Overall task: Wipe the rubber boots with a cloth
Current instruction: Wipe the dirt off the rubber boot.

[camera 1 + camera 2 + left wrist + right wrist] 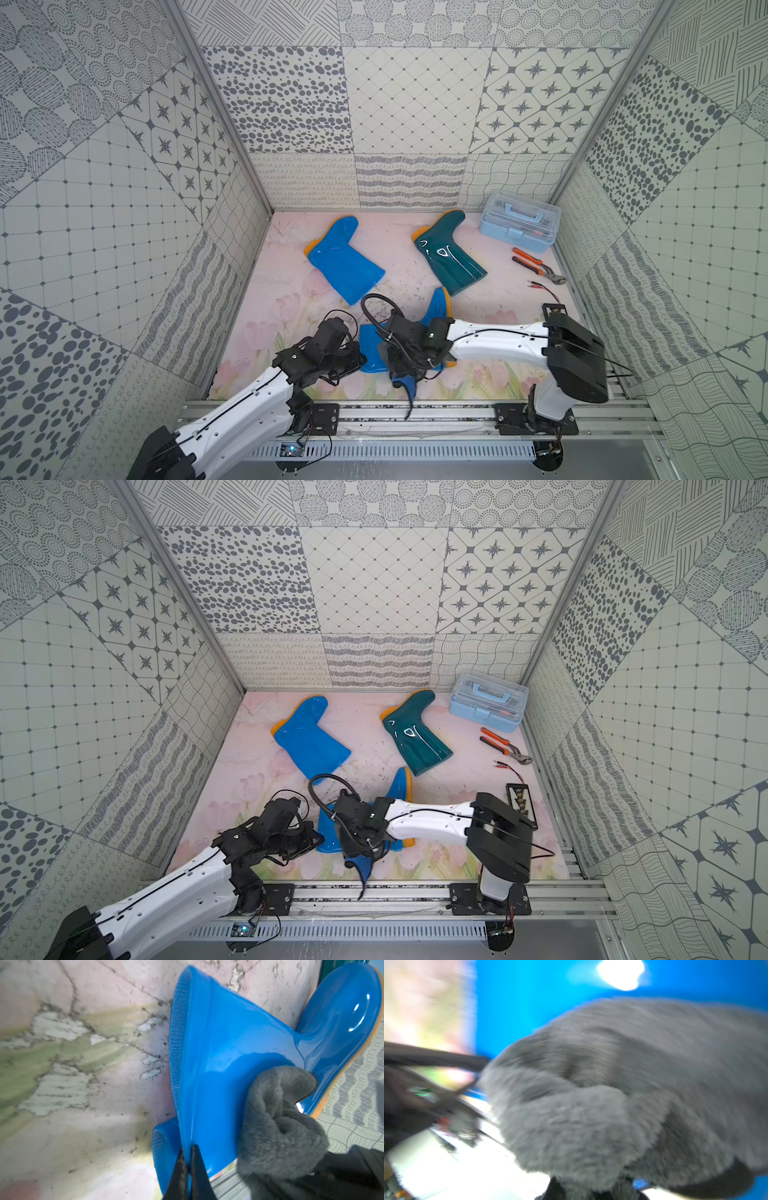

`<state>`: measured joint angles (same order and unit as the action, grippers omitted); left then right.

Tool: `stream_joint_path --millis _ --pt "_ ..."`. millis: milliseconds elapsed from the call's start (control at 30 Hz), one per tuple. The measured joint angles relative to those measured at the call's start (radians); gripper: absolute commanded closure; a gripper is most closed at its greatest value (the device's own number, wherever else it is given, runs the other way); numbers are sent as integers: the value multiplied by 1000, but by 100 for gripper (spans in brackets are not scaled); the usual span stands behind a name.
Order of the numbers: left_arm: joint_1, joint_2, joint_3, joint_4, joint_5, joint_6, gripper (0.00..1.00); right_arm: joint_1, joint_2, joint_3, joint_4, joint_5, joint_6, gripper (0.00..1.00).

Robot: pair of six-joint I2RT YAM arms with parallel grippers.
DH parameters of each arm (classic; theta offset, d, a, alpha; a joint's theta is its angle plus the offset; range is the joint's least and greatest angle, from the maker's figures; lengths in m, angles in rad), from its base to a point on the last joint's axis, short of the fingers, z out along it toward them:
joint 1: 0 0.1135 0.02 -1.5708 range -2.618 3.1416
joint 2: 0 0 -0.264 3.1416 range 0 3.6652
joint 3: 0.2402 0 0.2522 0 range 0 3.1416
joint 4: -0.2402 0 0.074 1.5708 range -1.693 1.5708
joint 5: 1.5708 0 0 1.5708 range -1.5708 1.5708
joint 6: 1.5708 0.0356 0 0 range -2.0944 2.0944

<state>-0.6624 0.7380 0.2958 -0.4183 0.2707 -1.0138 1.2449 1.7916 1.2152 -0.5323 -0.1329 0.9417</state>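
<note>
Taking the floor in a top view as a dial with the back wall at 12, the near blue boot (pixel 438 305) lies on its side at about 6 o'clock, toe towards 1 and shaft mouth towards 8. The far blue boot (pixel 343 262) lies at 10 and the teal boot (pixel 446 253) at 1, both well apart from the arms. The left gripper (pixel 188 1155) is pinched narrow on the thin rim of the near boot's shaft. That looks the sensible hold, since the glossy rubber seems slick and the hollow shaft probably flexes under a push. The right gripper (pixel 405 361) carries the cloth (pixel 276 1126), bunched into a soft grey wad and pressed on the shaft near the ankle bend. The right wrist view is blurred, so its jaws appear, rather than plainly show, to be closed on the wad. The cloth is limp and light, and a loose corner dangles towards 6 over the rail, where it may snag.
</note>
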Motion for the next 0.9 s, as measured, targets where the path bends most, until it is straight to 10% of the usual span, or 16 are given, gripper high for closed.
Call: stream_joint_path --millis 267,567,700,900 --pt "-5 11 18 -56 -60 19 100 -20 53 -24 148 -76 -5 100" --pt "-9 22 17 -16 -42 19 100 -242 -603 -552 -24 11 13 100" --pt "-10 62 30 0 -45 24 100 -372 -680 -492 -106 48 -37 100" --pt "-10 113 61 -11 -46 42 100 -452 -367 -124 -167 73 -202 100"
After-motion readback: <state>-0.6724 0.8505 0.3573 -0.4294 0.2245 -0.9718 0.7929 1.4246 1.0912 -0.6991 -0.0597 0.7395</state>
